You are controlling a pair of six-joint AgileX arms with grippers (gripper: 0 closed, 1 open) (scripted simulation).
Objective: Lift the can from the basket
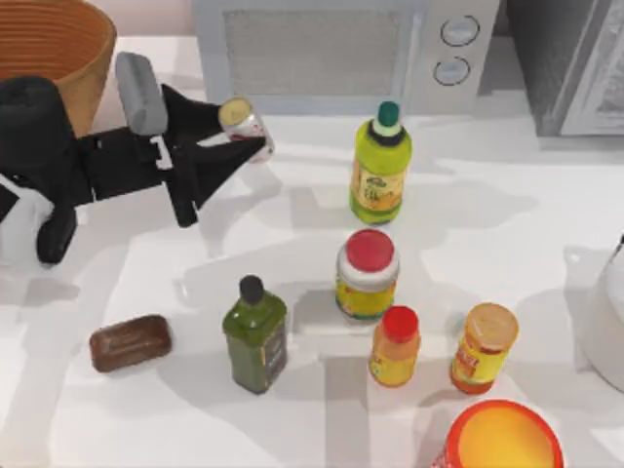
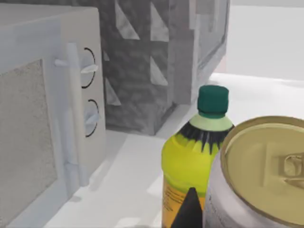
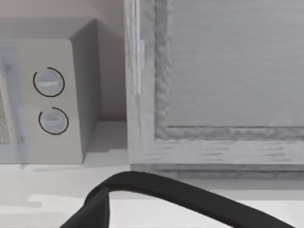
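The can (image 1: 246, 127) has a cream-gold top and a white-and-red side, and it hangs tilted in front of the microwave, to the right of the basket and outside it. My left gripper (image 1: 248, 138) is shut on the can, with a black finger on each side. In the left wrist view the can (image 2: 266, 175) is large and close, with a black fingertip (image 2: 190, 211) beside it. The woven orange-brown basket (image 1: 58, 44) stands at the back left corner. My right arm (image 1: 604, 322) is parked at the table's right edge.
A microwave (image 1: 331, 49) and a grey cabinet (image 1: 575, 58) line the back. On the table stand a yellow-green bottle (image 1: 380, 166), a red-lidded jar (image 1: 367, 276), a dark green bottle (image 1: 255, 336), an orange bottle (image 1: 395, 346), an orange jar (image 1: 483, 348), a brown block (image 1: 130, 342) and an orange tub (image 1: 502, 439).
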